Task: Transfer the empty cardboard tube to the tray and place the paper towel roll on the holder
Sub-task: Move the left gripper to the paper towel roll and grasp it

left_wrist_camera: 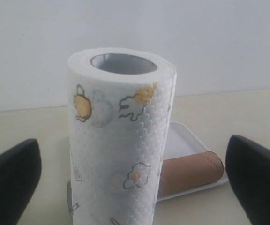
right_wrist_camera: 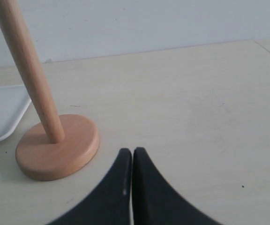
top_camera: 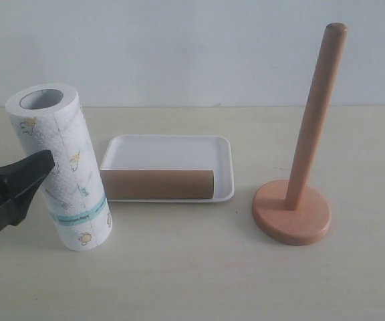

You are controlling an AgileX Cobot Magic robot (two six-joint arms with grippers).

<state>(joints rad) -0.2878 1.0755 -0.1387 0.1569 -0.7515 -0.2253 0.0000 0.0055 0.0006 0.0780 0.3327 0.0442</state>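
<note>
Left pincer (left_wrist_camera: 135,187) spread wide, paper towel roll (left_wrist_camera: 118,140) standing on end on counter (top_camera: 212,267) between its fingers, not yet clamped; judged lined up for side grasp, leaving hollow core free for pole. Empty cardboard tube (top_camera: 158,184) already lying in tray (top_camera: 172,147), beyond roll from left pincer. Right pincer (right_wrist_camera: 132,157) shut, empty, near base of holder (right_wrist_camera: 55,145); pole bare, awaiting roll

A plain test setup, probably a lab, is suggested: a smooth beige table (top_camera: 192,281) is seen across the lower frame and an unmarked white wall (top_camera: 179,47) across the upper frame.
</note>
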